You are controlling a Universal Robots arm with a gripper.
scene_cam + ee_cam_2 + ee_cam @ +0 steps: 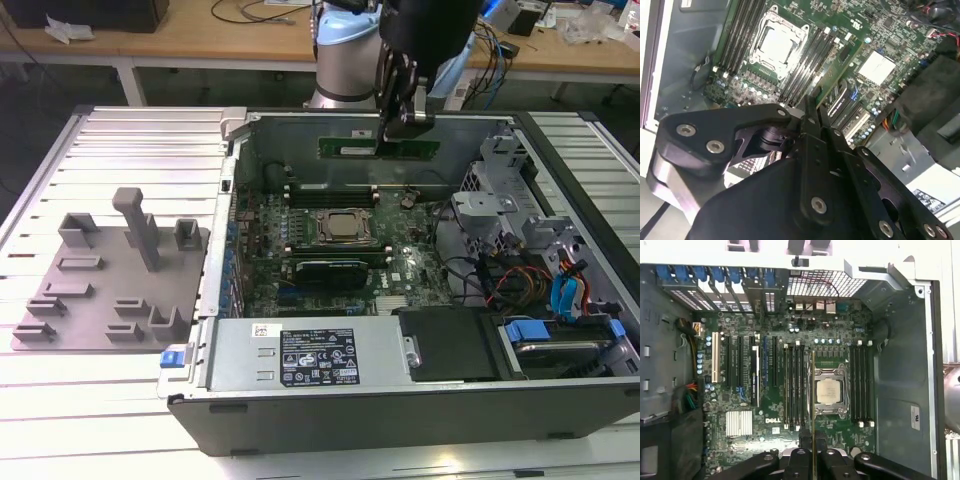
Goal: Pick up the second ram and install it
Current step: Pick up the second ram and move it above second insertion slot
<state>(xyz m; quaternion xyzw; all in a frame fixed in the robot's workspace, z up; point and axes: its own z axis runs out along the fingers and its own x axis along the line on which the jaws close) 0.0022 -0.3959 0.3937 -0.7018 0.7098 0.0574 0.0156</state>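
Where the pincer [402, 132] hangs over the motherboard [395, 275], second ram [347, 148] clamped between its tips, level.

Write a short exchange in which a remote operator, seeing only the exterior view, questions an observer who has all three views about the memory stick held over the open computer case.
Operator: In the exterior view the claw holds the second ram above the case. Does it line up with the slots?
Observer: In the first wrist view the ram shows edge-on, a thin line parallel to the memory slots, alongside the CPU socket.
Operator: How is it gripped?
Observer: In the second wrist view the fingers sit close together, one on each face of the thin board.
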